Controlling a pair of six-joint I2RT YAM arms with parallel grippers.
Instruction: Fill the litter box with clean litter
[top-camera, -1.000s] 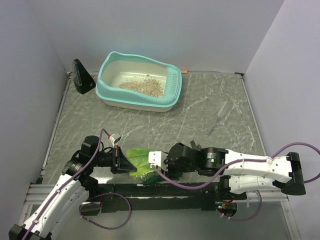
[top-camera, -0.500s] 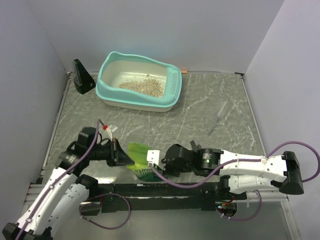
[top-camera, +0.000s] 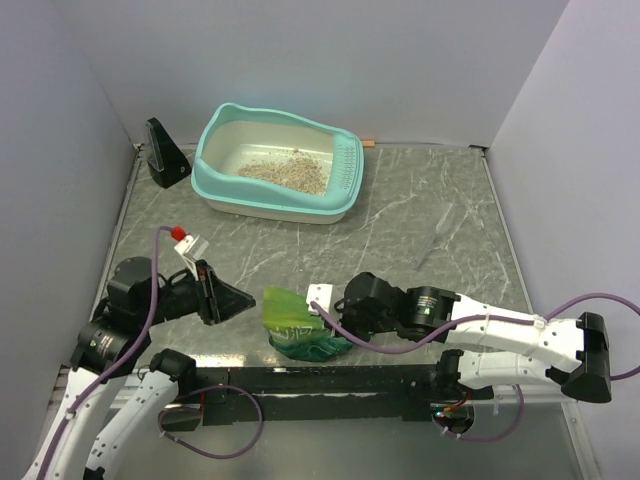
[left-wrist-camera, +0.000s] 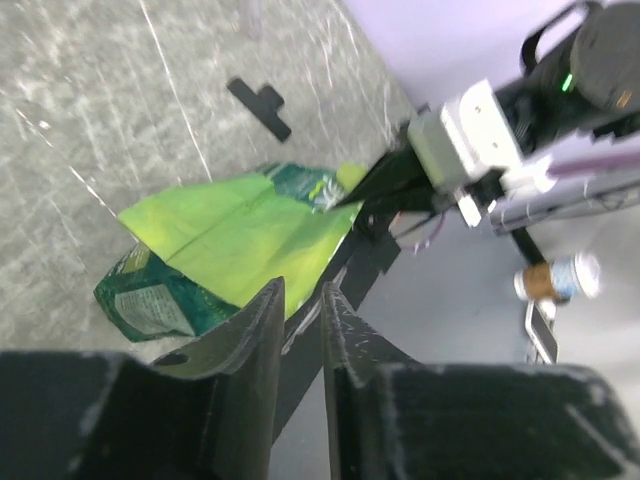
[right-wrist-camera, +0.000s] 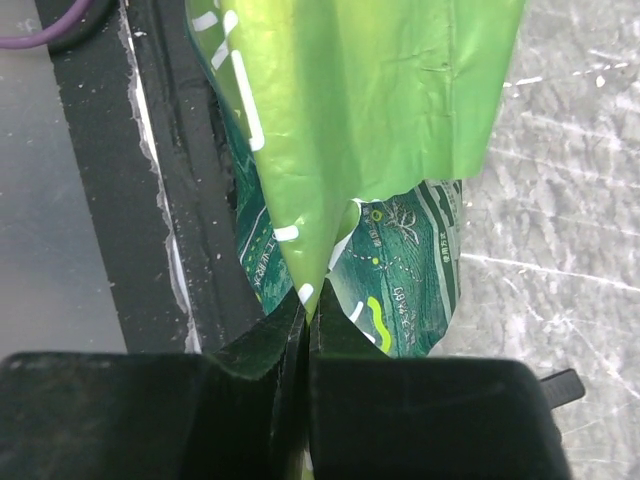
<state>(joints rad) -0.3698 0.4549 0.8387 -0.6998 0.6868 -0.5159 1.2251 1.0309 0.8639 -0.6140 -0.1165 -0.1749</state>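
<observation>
The litter box, turquoise-rimmed with a cream inside, stands at the back left of the table. A patch of beige clean litter lies on its floor. A green printed pouch rests at the near edge of the table between the arms. My right gripper is shut on the pouch's light green top flap, pinched at the fingertips. My left gripper sits just left of the pouch, apart from it. Its jaws stand slightly open with nothing between them.
A black wedge-shaped stand sits beside the box's left end. A translucent scoop lies on the marble top at the right. A black rail runs along the near edge under the pouch. Grey walls close in both sides.
My left gripper has let go of the pouch, opened a little and drawn back to the left. My right gripper has shut on the pouch's flap and now holds it alone.
</observation>
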